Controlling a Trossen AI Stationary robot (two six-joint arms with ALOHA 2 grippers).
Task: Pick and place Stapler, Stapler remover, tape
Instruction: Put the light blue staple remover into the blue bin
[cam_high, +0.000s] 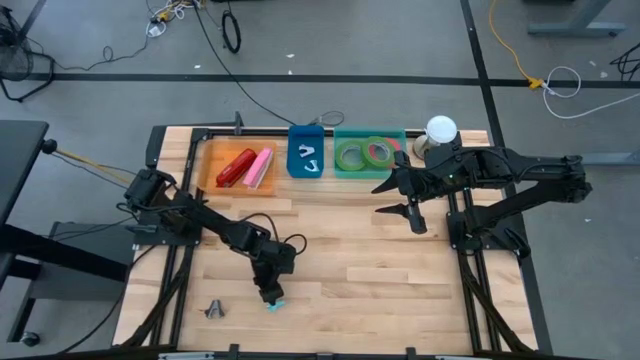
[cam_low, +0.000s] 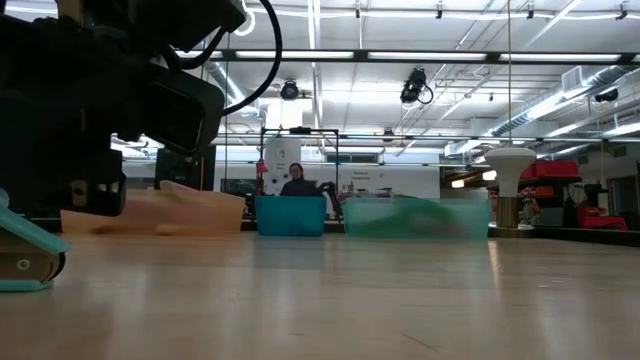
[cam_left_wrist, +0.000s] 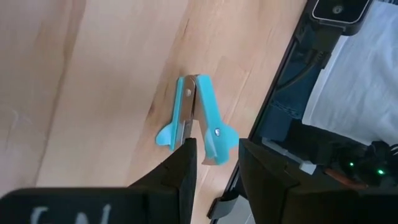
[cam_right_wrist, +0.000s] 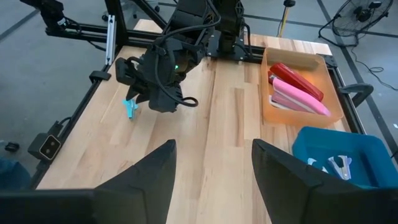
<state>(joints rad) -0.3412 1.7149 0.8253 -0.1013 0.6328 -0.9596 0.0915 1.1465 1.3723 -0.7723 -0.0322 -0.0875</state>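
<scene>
The left gripper (cam_high: 270, 293), fingers parted and empty, hangs over the small turquoise plastic staple remover (cam_left_wrist: 196, 119) lying well in front of the blue plastic bin (cam_high: 306, 153) — the pick-up step, I judge — needing a descent and squeeze.

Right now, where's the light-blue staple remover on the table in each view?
High view: staple remover near the table's front edge, under the left gripper.
Low view: far left edge, on the tabletop, close to the camera.
Left wrist view: centre, just ahead of the open fingers.
Right wrist view: small, left of centre, beside the left arm.
Shared landmark: the left gripper right over it.
</scene>
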